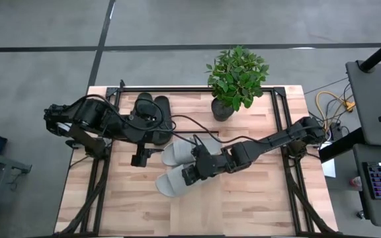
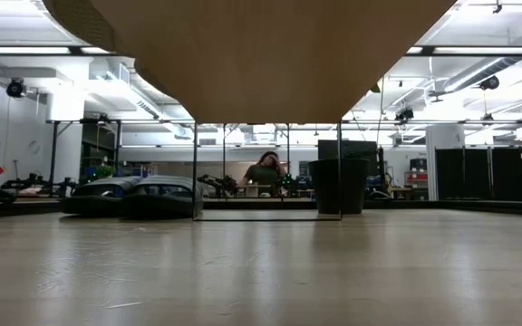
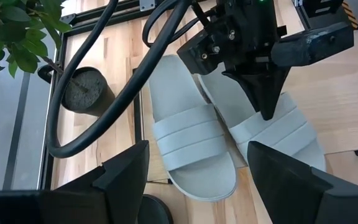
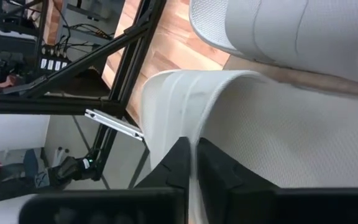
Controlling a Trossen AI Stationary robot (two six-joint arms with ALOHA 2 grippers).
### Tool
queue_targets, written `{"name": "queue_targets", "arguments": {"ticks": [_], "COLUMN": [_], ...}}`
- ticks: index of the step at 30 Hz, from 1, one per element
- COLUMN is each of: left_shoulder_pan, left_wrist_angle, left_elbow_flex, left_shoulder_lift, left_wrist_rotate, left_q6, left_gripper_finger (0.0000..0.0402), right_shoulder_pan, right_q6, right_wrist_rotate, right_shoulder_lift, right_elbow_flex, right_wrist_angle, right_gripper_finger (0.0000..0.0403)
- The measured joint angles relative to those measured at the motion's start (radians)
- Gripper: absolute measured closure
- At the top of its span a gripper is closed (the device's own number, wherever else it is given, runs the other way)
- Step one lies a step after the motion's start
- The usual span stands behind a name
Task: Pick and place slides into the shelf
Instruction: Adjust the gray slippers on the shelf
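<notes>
Two pale grey slides lie side by side mid-table, the far one (image 1: 177,153) and the near one (image 1: 170,184). My right gripper (image 1: 192,173) is shut on the near grey slide (image 3: 284,134). My left gripper (image 3: 197,149) hovers open above the pair, to their left (image 1: 141,157), and touches nothing. The black slides (image 1: 151,112) rest on their soles at the far left, seen again in the low view (image 2: 130,195). The shelf (image 2: 270,54) shows as a pale wood panel overhead in the low view, with thin black bars below it. My right gripper pinches the near grey slide's strap between its two fingers, at the strap's heel-side edge (image 4: 185,134). The fingers (image 3: 267,102) slant down from the table's right side. The slide lies flat, sole down on the shelf.
A potted plant (image 1: 235,76) stands at the far edge, right of the black slides. Black metal frames (image 1: 290,165) run along both sides of the table. A dark cable (image 3: 114,112) loops over the slides. A person (image 2: 265,170) sits in the room beyond.
</notes>
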Motion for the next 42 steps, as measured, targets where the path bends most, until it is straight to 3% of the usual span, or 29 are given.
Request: {"name": "queue_targets", "arguments": {"ticks": [42], "left_shoulder_pan": [0.0], "left_wrist_angle": [0.001], "left_elbow_flex": [0.0], "left_shoulder_lift": [0.0], "left_wrist_rotate": [0.021], "left_q6": [0.0], "left_gripper_finger": [0.0146], "right_shoulder_pan": [0.041], "right_q6": [0.256], "right_wrist_rotate": [0.197], "right_shoulder_lift": [0.0], "right_elbow_flex": [-0.001], "right_wrist_angle": [-0.044], "right_gripper_finger": [0.0391]}}
